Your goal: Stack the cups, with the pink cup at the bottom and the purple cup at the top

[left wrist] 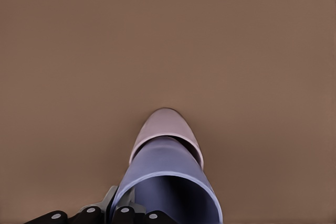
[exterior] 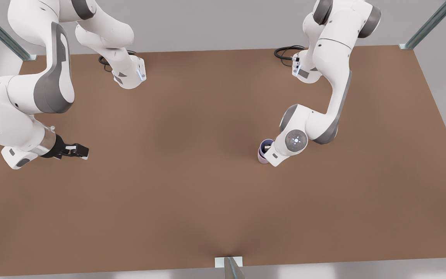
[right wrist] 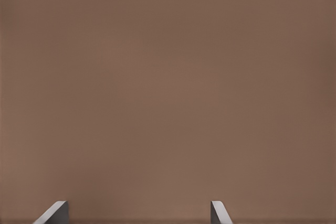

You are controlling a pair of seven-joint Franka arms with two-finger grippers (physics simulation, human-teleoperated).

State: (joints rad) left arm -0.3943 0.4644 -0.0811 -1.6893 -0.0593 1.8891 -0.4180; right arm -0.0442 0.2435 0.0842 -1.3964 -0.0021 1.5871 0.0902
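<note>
Cups, two counted, are seen nested: purple cup (left wrist: 168, 182) inside pink cup (left wrist: 164, 124), on the table (exterior: 192, 186).
Left gripper (left wrist: 113, 208) seems closed on the purple cup's rim; right gripper (exterior: 76, 150) is held open, empty, well apart.

High front view over brown table (exterior: 192, 201); both wrist views close, facing it.

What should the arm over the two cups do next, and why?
Probably open its fingers and lift away. The purple cup already sits nested inside the pink cup on the table, with the left gripper on its rim. The right gripper waits, fingers open, at the front view's left.
</note>
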